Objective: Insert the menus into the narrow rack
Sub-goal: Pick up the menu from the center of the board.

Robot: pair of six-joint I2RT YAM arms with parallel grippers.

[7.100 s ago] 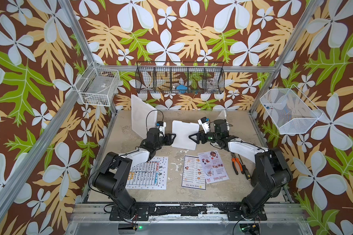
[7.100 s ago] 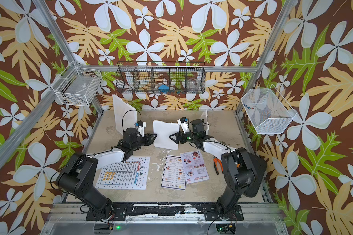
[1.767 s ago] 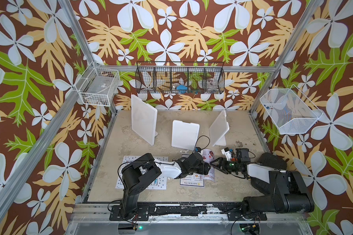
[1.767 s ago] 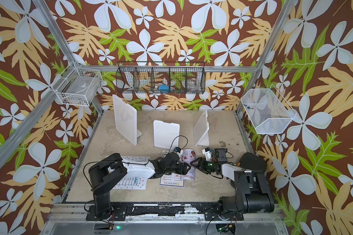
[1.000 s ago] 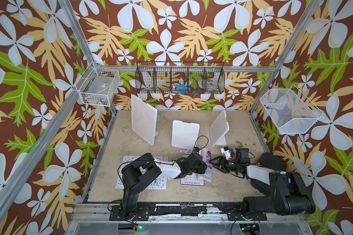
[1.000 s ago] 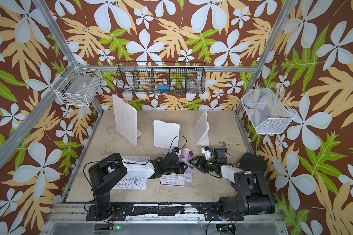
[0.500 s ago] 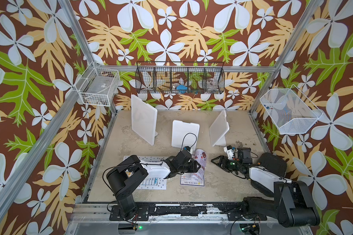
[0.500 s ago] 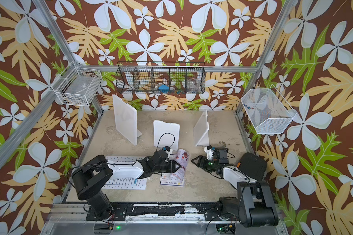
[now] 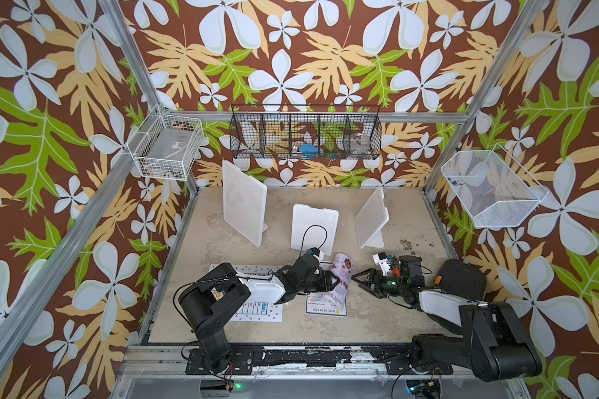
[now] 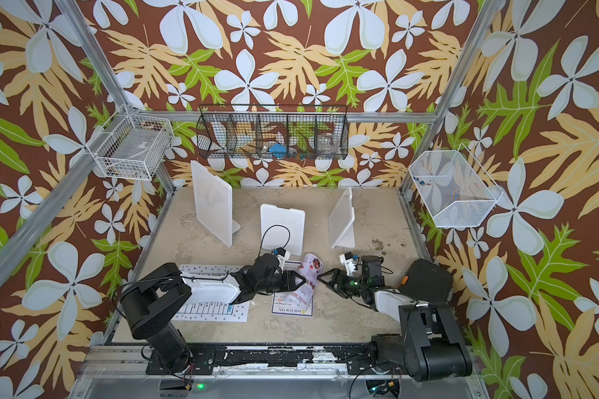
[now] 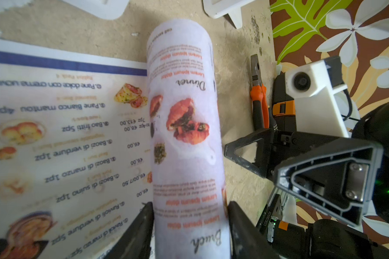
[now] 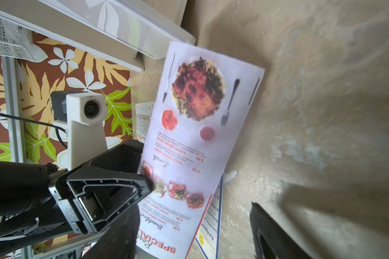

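Beige and scuffed, the bench (image 9: 377,324) fills the floor of the cell. Three white racks (image 9: 244,203) stand upright on its far half. Which one is the narrow one I can't say, and no menu shows in any of them. Nearer the front, the large white menu (image 9: 260,311) lies flat, partly under the left arm. Near it the DIM SUM INN menu (image 9: 325,309) lies flat too. Over that sheet's far end the pinkish SPECIAL MENU (image 9: 343,271) is lifted and bowed into a curl. The left fingers (image 11: 142,224) pinch it across its width, about half closed on it. The right fingers (image 12: 267,226) are spread wide just beside that sheet, gripping nothing. Orange-handled pliers (image 11: 258,101) lie by the right arm. To my eye this is the very start: one sheet is picked up, none is racked, and two wait flat on the bench.
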